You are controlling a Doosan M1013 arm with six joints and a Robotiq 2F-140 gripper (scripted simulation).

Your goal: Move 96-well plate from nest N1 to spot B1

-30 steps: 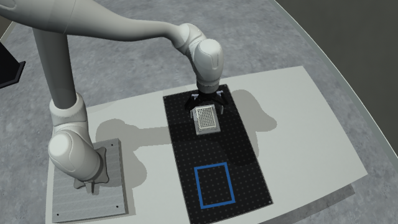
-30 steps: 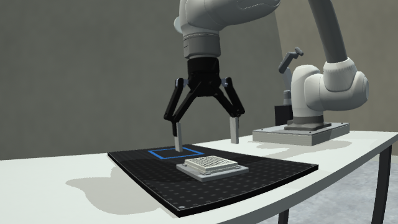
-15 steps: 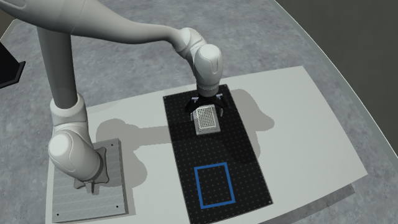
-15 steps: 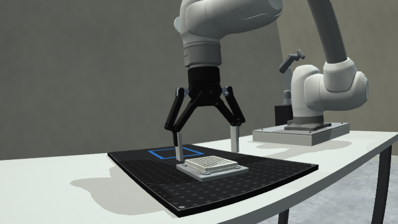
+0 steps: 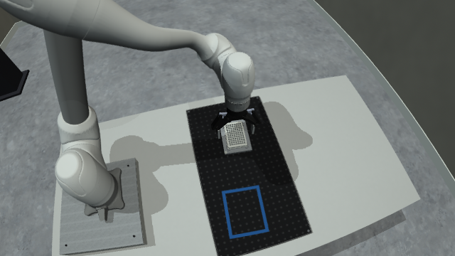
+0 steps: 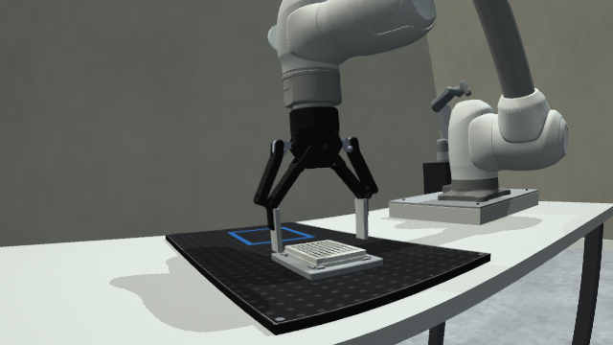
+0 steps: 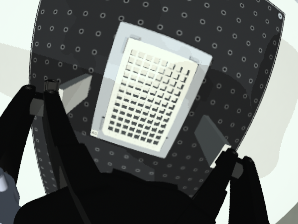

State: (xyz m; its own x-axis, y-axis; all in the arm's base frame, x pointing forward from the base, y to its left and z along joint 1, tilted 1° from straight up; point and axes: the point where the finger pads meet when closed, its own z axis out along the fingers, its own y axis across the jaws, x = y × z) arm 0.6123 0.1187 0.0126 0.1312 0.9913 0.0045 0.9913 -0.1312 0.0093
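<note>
96-well plate (image 5: 237, 135) sits flat in plate nest N1 (image 5: 239, 149), frame centre, on black deck (image 5: 249, 178). Likely light, rigid, slick plastic; take it by long side walls. Pincer (image 6: 317, 226) spread wide, empty, straddling plate's far end. Your target, blue taped outline B1 (image 5: 244, 211), lower centre; nothing between on bench (image 5: 355, 160).
</note>
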